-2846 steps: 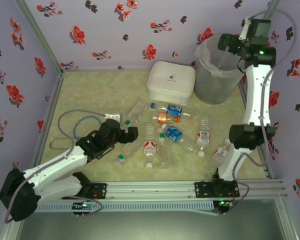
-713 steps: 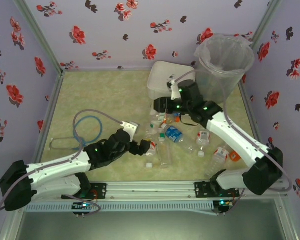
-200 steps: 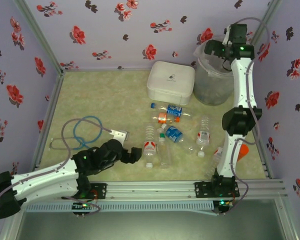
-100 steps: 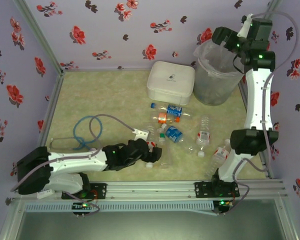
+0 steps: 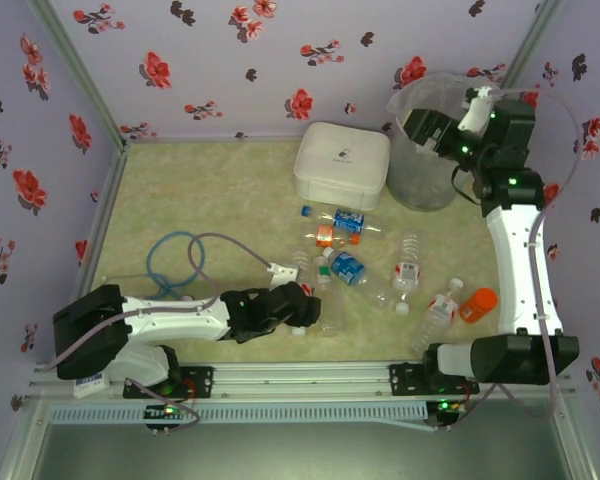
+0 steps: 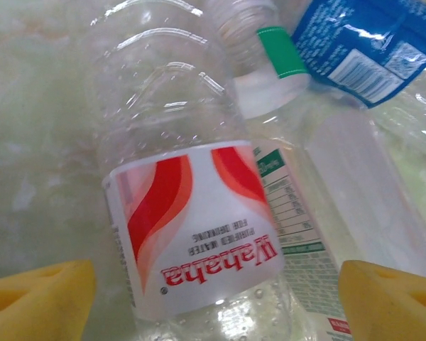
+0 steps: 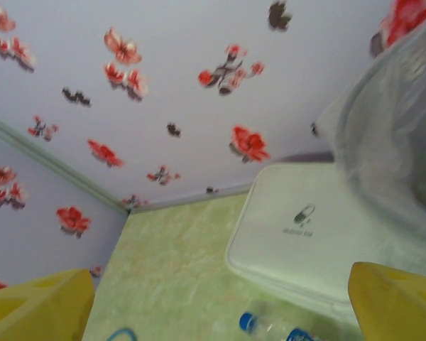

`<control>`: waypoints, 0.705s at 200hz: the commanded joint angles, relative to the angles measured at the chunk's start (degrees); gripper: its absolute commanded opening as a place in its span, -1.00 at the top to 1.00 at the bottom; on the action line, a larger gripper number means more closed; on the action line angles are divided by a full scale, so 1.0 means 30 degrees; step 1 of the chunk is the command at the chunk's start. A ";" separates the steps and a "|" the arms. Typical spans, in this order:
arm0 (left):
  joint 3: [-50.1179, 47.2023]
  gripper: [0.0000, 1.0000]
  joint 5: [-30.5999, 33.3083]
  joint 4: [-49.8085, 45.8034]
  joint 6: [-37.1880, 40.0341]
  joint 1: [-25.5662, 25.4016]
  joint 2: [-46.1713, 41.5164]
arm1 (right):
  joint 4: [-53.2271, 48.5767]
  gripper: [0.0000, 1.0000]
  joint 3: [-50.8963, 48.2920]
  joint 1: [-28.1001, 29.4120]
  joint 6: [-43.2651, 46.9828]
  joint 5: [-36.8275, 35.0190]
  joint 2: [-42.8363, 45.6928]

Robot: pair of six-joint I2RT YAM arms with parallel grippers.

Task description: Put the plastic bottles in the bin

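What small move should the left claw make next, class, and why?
Probably close the left claw: in the left wrist view it stands open, straddling the red-label bottle, which lies ungripped between its yellow tips.

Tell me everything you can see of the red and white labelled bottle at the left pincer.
The bottle is clear ribbed plastic with a white label bearing red swooshes and the word Wahaha. It lies on its side on the table, between the open left pincer's yellow fingers. Another clear bottle lies close beside it.
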State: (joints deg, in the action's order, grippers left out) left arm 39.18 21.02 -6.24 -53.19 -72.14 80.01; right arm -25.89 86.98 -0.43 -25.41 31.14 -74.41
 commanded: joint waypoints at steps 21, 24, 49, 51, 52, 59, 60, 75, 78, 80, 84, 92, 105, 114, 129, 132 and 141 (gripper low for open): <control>-0.0458 -0.47 0.0840 0.0411 -0.1364 -0.0065 0.0247 | 0.0917 -0.88 -0.3597 0.1430 -0.0518 0.0323 0.2163; -0.0535 -0.45 0.0824 0.0553 -0.1426 -0.0039 0.0276 | 0.0913 -0.88 -0.3850 0.1519 -0.0524 0.0316 0.2272; -0.1132 -0.27 0.0797 0.1682 -0.1577 0.0094 0.0459 | 0.1441 -0.89 -0.6062 0.2221 -0.0525 0.0511 0.2747; -0.1164 -0.25 0.0812 0.1746 -0.1577 0.0099 0.0460 | 0.1471 -0.89 -0.6188 0.2266 -0.0517 0.0547 0.2744; -0.1179 -0.24 0.0800 0.1781 -0.1577 0.0105 0.0460 | 0.1476 -0.89 -0.6253 0.2288 -0.0521 0.0548 0.2744; -0.1201 -0.21 0.0756 0.1925 -0.1579 0.0148 0.0438 | 0.1510 -0.89 -0.6633 0.2408 -0.0575 0.0582 0.2680; -0.1198 -0.20 0.0743 0.1944 -0.1563 0.0144 0.0434 | 0.1510 -0.89 -0.6666 0.2432 -0.0579 0.0580 0.2683; -0.1216 -0.10 0.0759 0.2124 -0.1417 0.0248 0.0453 | 0.1656 -0.91 -0.7331 0.2707 -0.0634 0.0723 0.2604; -0.1197 -0.08 0.0759 0.2137 -0.1403 0.0278 0.0459 | 0.1763 -0.91 -0.7455 0.2752 -0.0659 0.0725 0.2602; -0.1195 -0.07 0.0751 0.2138 -0.1402 0.0306 0.0482 | 0.1830 -0.91 -0.7561 0.2809 -0.0690 0.0732 0.2620; -0.1194 -0.03 0.0740 0.2131 -0.1376 0.0390 0.0514 | 0.1934 -0.92 -0.7767 0.2858 -0.0727 0.0700 0.2626; -0.1196 0.01 0.0703 0.2096 -0.1379 0.0504 0.0540 | 0.2137 -0.92 -0.8066 0.2975 -0.0863 0.0698 0.2611; -0.1242 0.08 0.0678 0.2046 -0.1231 0.0632 0.0391 | 0.2632 -0.92 -0.8665 0.3214 -0.1103 0.0798 0.2677; -0.1253 0.10 0.0691 0.1816 -0.1226 0.0766 0.0166 | 0.3271 -0.92 -0.9237 0.3503 -0.1207 0.1116 0.2741; -0.1169 0.11 0.0681 0.1293 -0.0900 0.0945 -0.0432 | 0.4696 -0.91 -1.0076 0.4505 -0.1377 0.1912 0.2809; -0.1122 0.11 0.0719 0.1161 -0.0749 0.0958 -0.0575 | 0.4886 -0.91 -1.0156 0.4730 -0.1356 0.2034 0.2766; -0.0959 0.11 0.0804 0.0751 -0.0342 0.1040 -0.1011 | 0.5033 -0.90 -1.0257 0.5524 -0.1119 0.2169 0.2547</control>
State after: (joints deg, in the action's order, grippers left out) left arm 36.32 21.69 -1.10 -56.66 -69.87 80.29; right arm -17.37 57.98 11.44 -28.18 33.50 -66.85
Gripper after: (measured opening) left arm 0.452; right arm 0.955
